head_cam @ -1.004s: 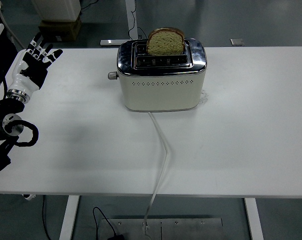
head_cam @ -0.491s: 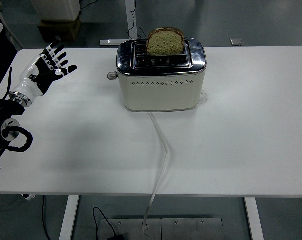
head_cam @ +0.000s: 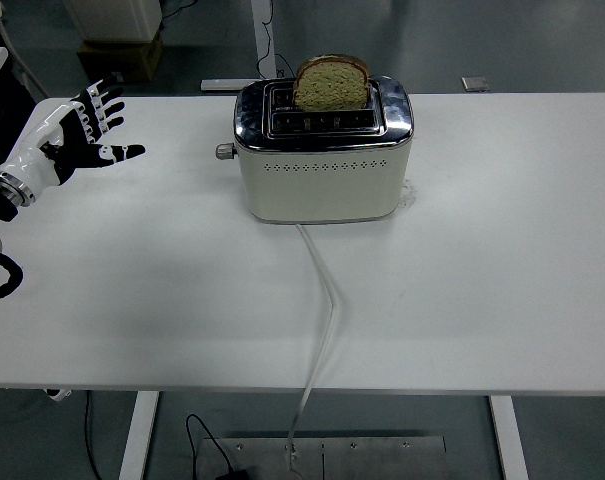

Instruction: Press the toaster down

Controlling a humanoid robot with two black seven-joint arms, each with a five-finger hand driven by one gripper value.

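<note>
A cream toaster [head_cam: 322,170] with a chrome top stands at the middle back of the white table [head_cam: 482,280]. A slice of bread [head_cam: 331,82] sticks up out of its rear slot. The toaster's lever knob [head_cam: 223,151] juts from its left end and sits high. My left hand [head_cam: 77,135] hovers over the table's left side, well left of the knob, fingers spread and holding nothing. The right arm is out of view.
A white power cord [head_cam: 327,300] runs from the toaster's front down over the table's near edge. Boxes and a table leg show on the floor beyond the far edge.
My left hand first moved right toward the toaster, then its arm drew back to the left edge; the fingers stay spread. The toaster, lever and bread have not moved.
</note>
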